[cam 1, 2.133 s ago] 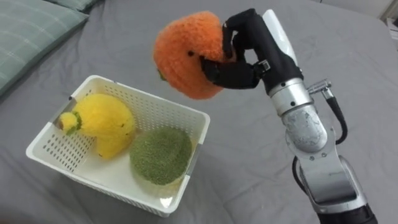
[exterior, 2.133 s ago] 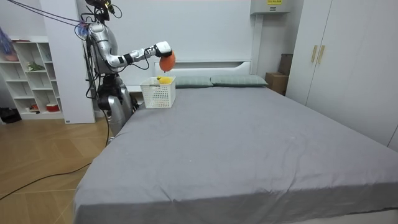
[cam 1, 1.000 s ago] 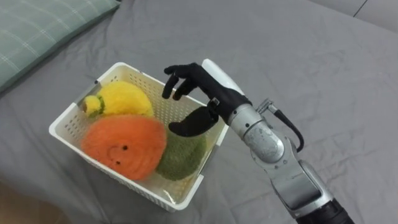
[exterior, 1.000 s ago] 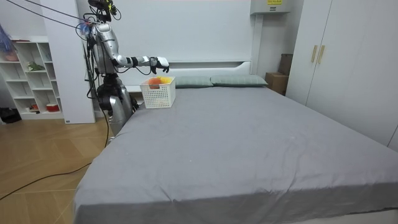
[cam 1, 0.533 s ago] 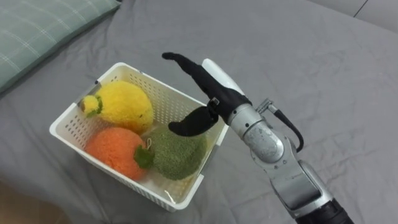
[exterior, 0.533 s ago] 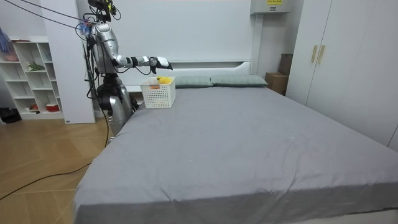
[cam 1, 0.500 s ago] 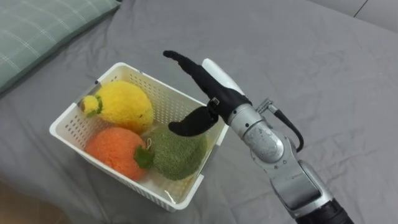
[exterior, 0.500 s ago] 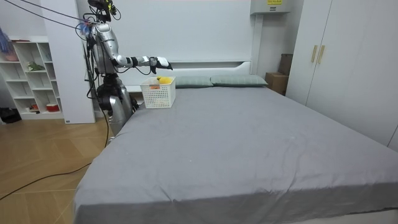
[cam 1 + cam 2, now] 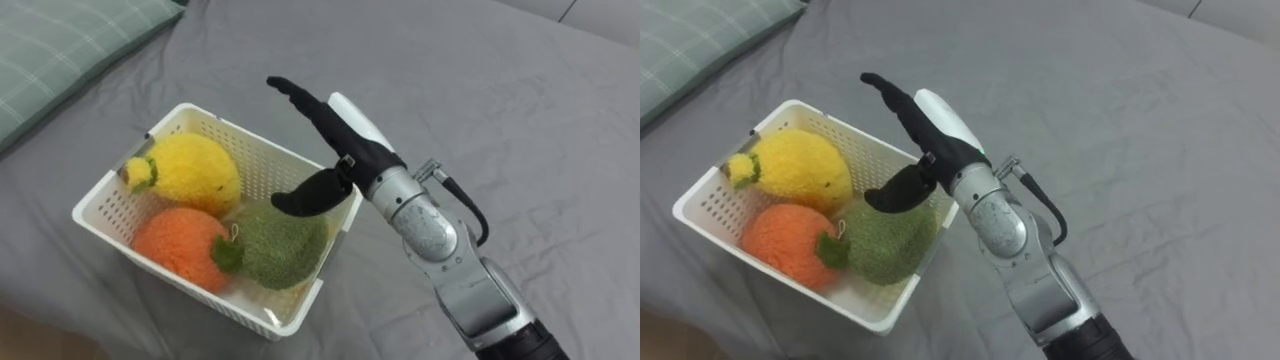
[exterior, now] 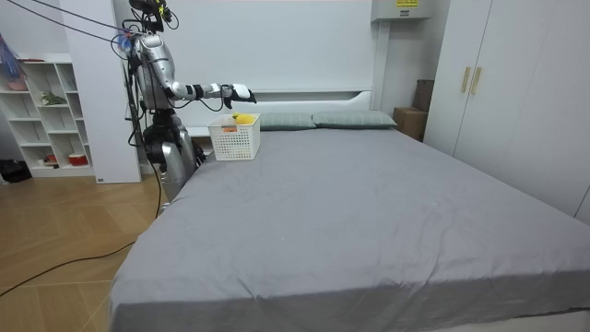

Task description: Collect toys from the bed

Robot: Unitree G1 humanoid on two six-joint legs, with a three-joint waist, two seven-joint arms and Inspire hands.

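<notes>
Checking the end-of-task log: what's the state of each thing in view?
right hand: open, fingers straight, above the basket
basket: upright on the bed, holding three toys
orange toy: in basket
yellow toy: in basket
green toy: in basket
wardrobe doors: shut

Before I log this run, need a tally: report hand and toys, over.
Right hand open above white basket, fingers straight, holding nothing. Orange plush, yellow plush, green plush all inside basket. Nothing blocking.

— Entry one, location?
— Your basket (image 9: 108,192) sits on the bed (image 9: 520,120), pillow (image 9: 60,50) behind it, leftward.
— Contents?
— Three plush toys (image 9: 195,172) inside; right robot hand (image 9: 347,153) above its right rim.
</notes>
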